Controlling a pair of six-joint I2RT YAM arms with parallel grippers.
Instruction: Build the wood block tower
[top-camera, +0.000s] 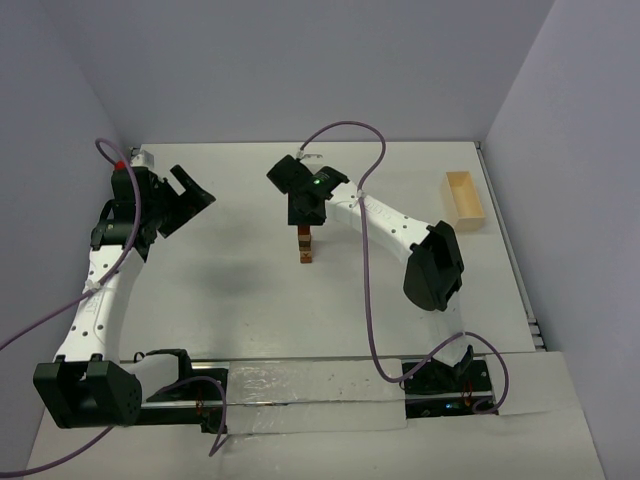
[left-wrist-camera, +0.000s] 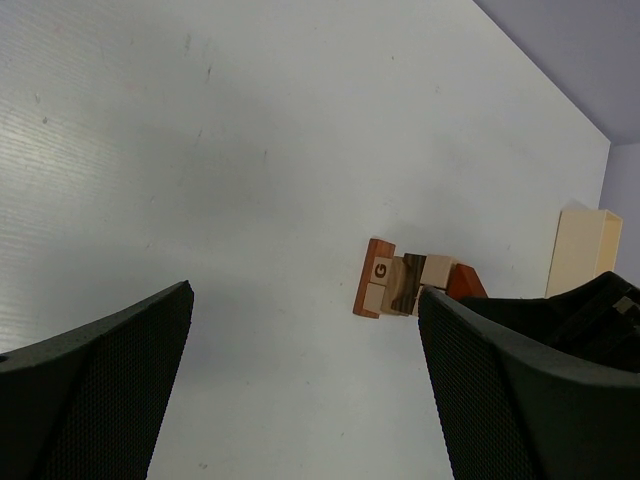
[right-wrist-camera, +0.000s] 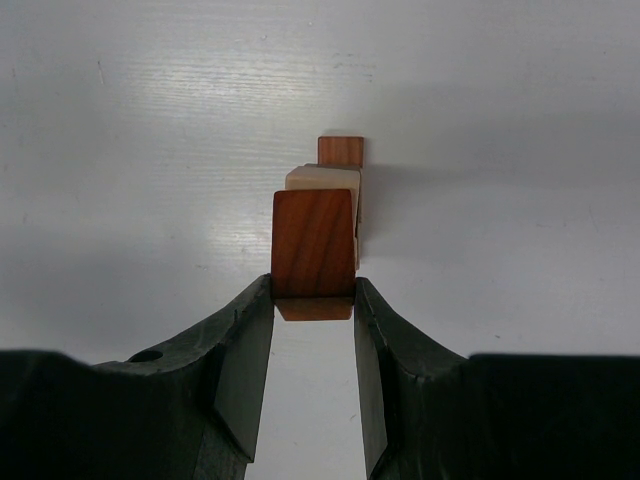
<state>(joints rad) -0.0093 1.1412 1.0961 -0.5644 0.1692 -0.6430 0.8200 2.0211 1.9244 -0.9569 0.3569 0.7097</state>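
Left gripper (top-camera: 188, 193) (left-wrist-camera: 305, 300): jaws wide apart, nothing between them, hanging over bare table (top-camera: 250, 300) at about 10 o'clock from centre in the top view. Well clear of the stack.

Wood block tower (top-camera: 306, 248) (left-wrist-camera: 400, 285): stands near table centre, roughly 4 o'clock from my left jaws. It's narrow, with two cubes side by side in some layers. My left wrist cam sees it sideways: a reddish bar at the foot, then two tan blocks, one lettered G, a dark piece, two pale cubes and a reddish piece at the top end.

Right gripper (top-camera: 305, 215) (right-wrist-camera: 313, 290): directly above the tower, pointing down. Jaws are clamped on the top block (right-wrist-camera: 313, 240), which is reddish-brown, with one fingertip touching each side of its near end. Under it the wrist cam shows a pale block and another reddish one, all in line. Can't tell whether the top block's weight is on the stack or on my jaws.

Pale wooden box (top-camera: 465, 200) (left-wrist-camera: 580, 250): open, near the table's right edge, about 2 o'clock from the tower, well apart from it.
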